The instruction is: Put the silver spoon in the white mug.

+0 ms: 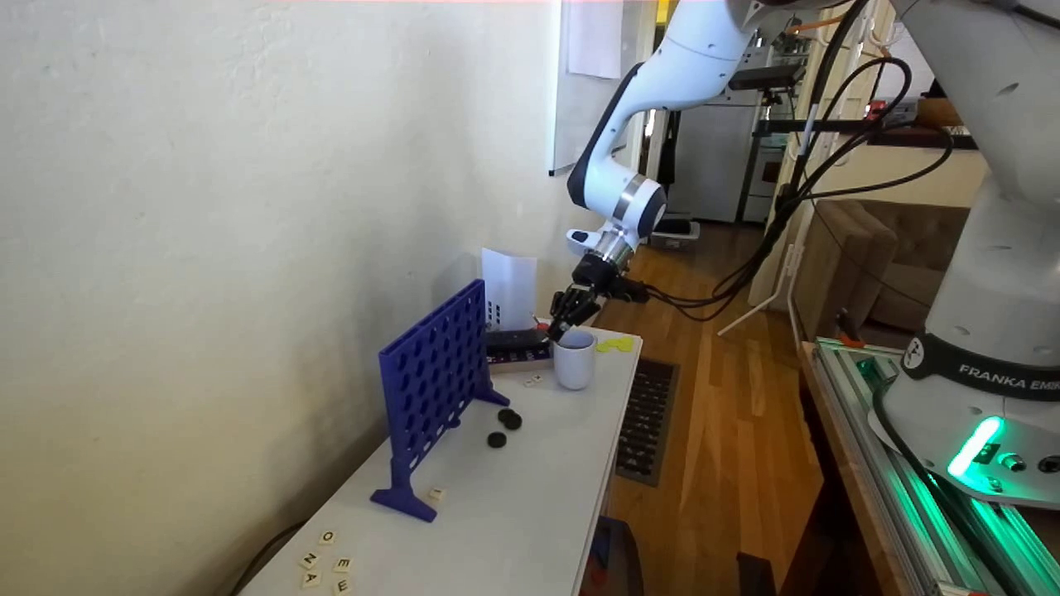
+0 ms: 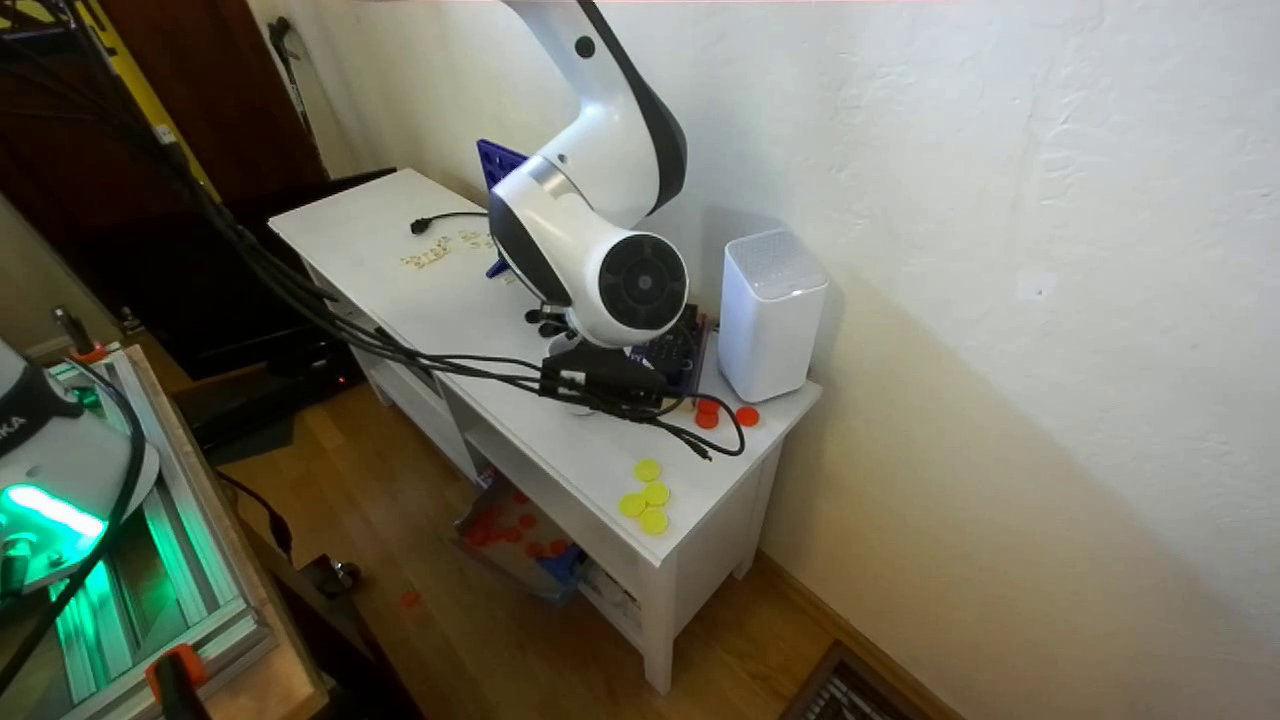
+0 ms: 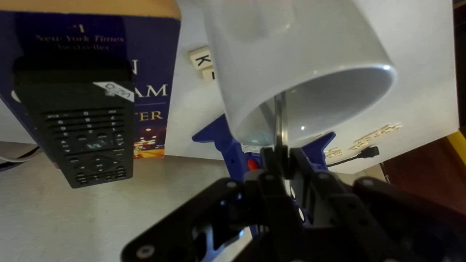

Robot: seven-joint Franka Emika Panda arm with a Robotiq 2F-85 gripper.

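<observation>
The white mug (image 1: 574, 364) stands upright on the white table in an exterior view and fills the top of the wrist view (image 3: 305, 47). My gripper (image 3: 279, 158) is opening around the silver spoon (image 3: 280, 116). The spoon's lower part reaches through the mug's open rim into the mug, and its far end is hidden inside. In an exterior view the gripper (image 1: 556, 329) is at the mug's rim, angled downward; the spoon cannot be made out there. In the remaining exterior view the arm and cables cover most of the mug, and the fingers (image 2: 547, 322) show in part.
A blue grid game board (image 1: 435, 364) stands along the wall side. A book (image 3: 156, 54) with a black remote (image 3: 94, 134) on it lies beside the mug. A tall white box (image 2: 770, 320), black discs (image 1: 497, 439), yellow discs (image 2: 655, 520) and letter tiles (image 1: 327, 537) are on the table.
</observation>
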